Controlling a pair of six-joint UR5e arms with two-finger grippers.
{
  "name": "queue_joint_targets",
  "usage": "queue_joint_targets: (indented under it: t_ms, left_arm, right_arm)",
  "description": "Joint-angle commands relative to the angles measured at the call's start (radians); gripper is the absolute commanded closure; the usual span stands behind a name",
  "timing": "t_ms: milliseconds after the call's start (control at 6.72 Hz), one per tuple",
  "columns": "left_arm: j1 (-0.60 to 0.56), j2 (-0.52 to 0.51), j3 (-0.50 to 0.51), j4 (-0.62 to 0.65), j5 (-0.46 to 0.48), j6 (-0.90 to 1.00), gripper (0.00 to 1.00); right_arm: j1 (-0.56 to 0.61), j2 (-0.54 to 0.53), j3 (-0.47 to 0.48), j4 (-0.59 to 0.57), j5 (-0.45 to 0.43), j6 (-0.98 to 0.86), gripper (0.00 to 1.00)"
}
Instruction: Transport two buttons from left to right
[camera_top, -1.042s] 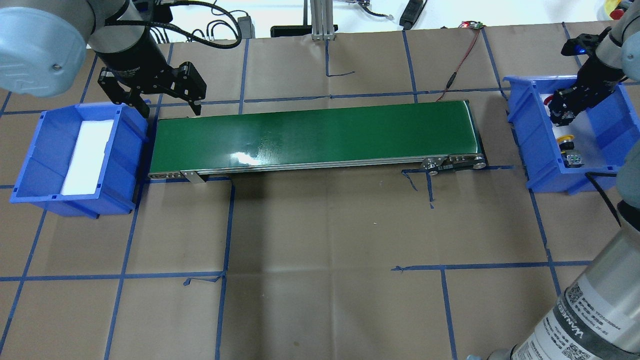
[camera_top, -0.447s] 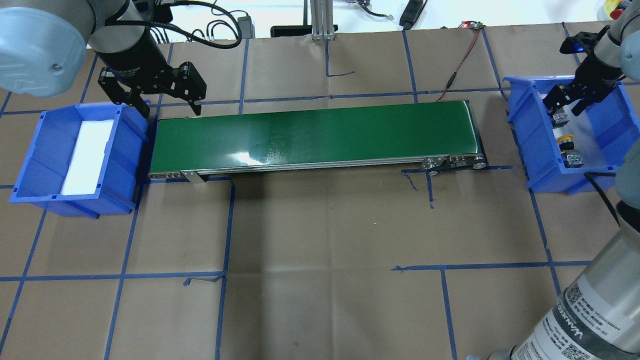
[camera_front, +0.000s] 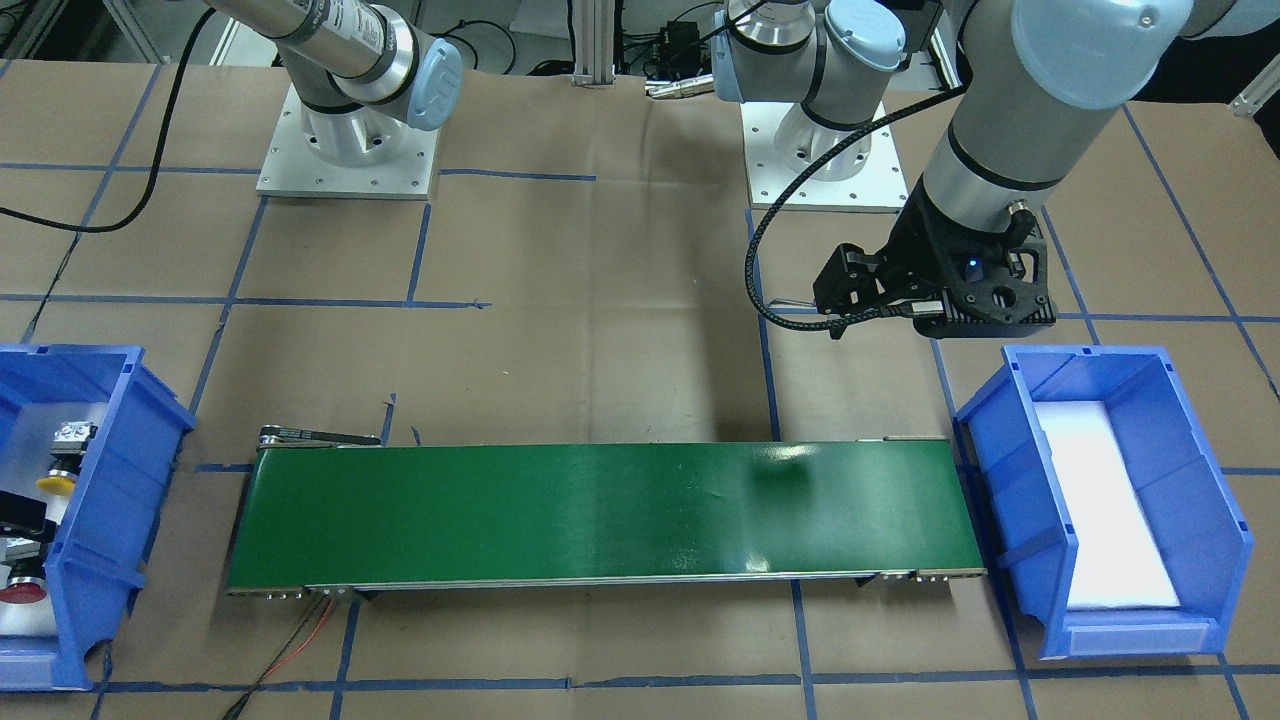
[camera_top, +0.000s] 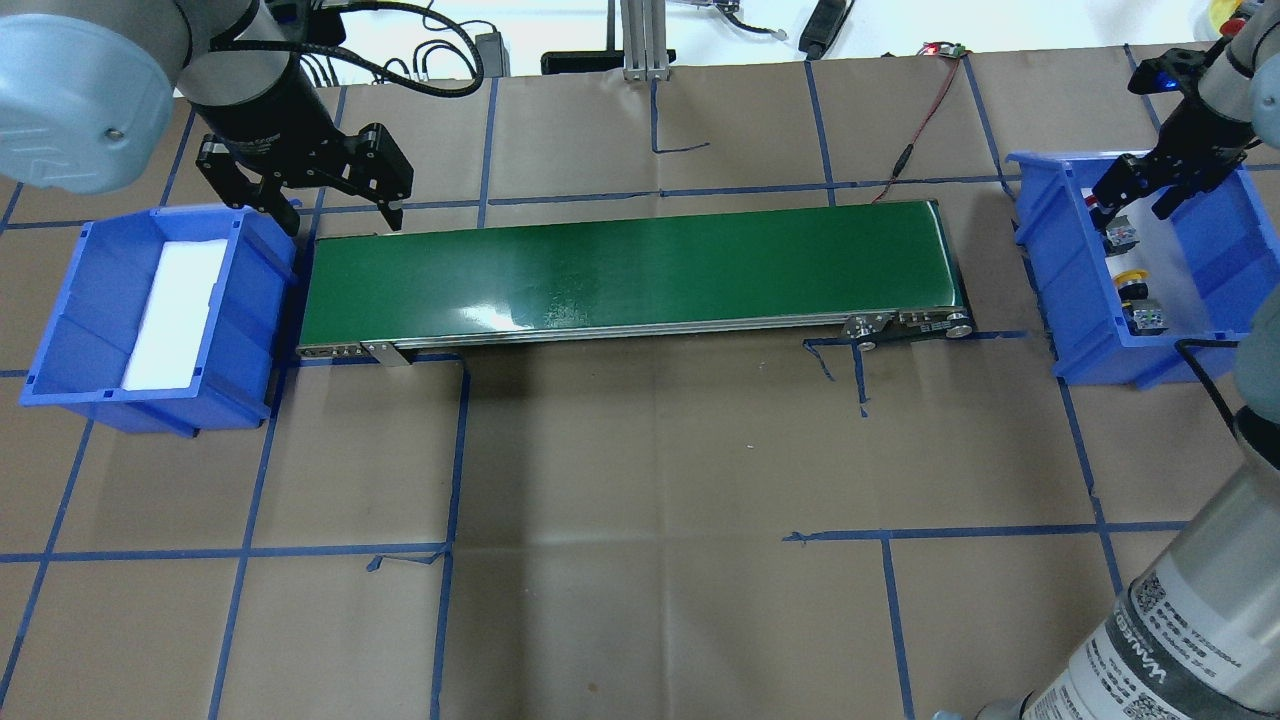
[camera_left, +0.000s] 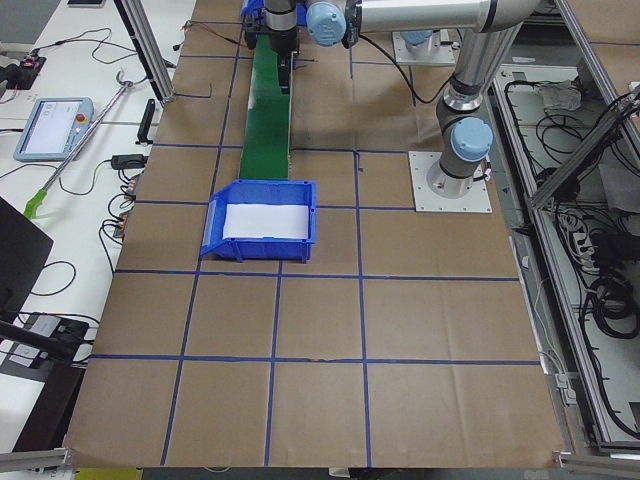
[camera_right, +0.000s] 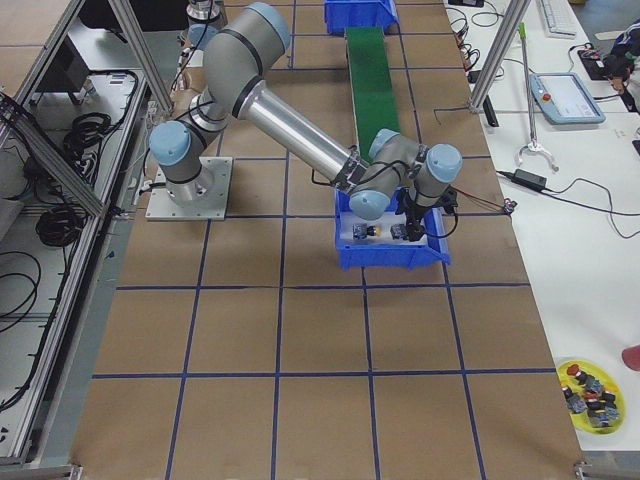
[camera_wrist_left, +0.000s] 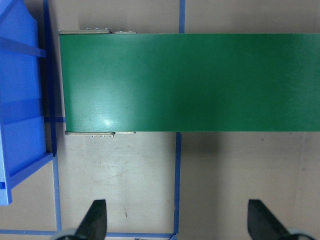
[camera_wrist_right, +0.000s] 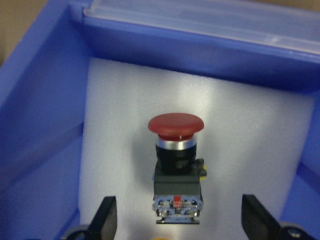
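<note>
The red button (camera_wrist_right: 176, 150) lies on the white foam inside the right blue bin (camera_top: 1060, 265), straight below my right gripper (camera_wrist_right: 180, 225). That gripper (camera_top: 1135, 195) is open, empty and hovers above the bin's far end. The red button also shows in the overhead view (camera_top: 1118, 233). The yellow button (camera_top: 1132, 280) lies in the same bin, nearer the robot, and shows in the front-facing view (camera_front: 52, 483) too. My left gripper (camera_top: 340, 215) is open and empty, held above the table beside the left end of the green conveyor belt (camera_top: 630, 265).
The left blue bin (camera_top: 60, 300) holds only a white foam pad. The belt (camera_wrist_left: 190, 82) carries nothing. A red wire (camera_top: 925, 110) runs from the belt's right end to the table's back edge. Brown paper with blue tape lines covers the table.
My right gripper has let go of the red button in the right bin, opened and risen toward the bin's far end. The left arm has not moved.
</note>
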Motion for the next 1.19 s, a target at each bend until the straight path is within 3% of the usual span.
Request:
queue_joint_targets:
  t_ms: [0, 298, 595, 893, 1042]
  left_arm:
    - [0.0, 0.0, 0.0, -0.001, 0.0, 0.001, 0.0]
    - [0.0, 0.0, 0.0, 0.001, 0.0, -0.001, 0.0]
    - [0.0, 0.0, 0.0, 0.001, 0.0, -0.001, 0.0]
    - [0.0, 0.0, 0.0, 0.001, 0.002, 0.001, 0.0]
    - [0.0, 0.0, 0.0, 0.001, 0.002, -0.001, 0.0]
  right_arm:
    - [0.028, -0.158, -0.025, 0.05, 0.002, 0.147, 0.01]
    - [0.117, -0.304, -0.013, 0.226, 0.004, 0.343, 0.0]
    - [0.285, -0.479, 0.008, 0.352, 0.005, 0.599, 0.0]
    - [0.518, -0.559, 0.105, 0.334, 0.002, 0.848, 0.0]
    - [0.571, -0.562, 0.148, 0.296, -0.008, 0.864, 0.01]
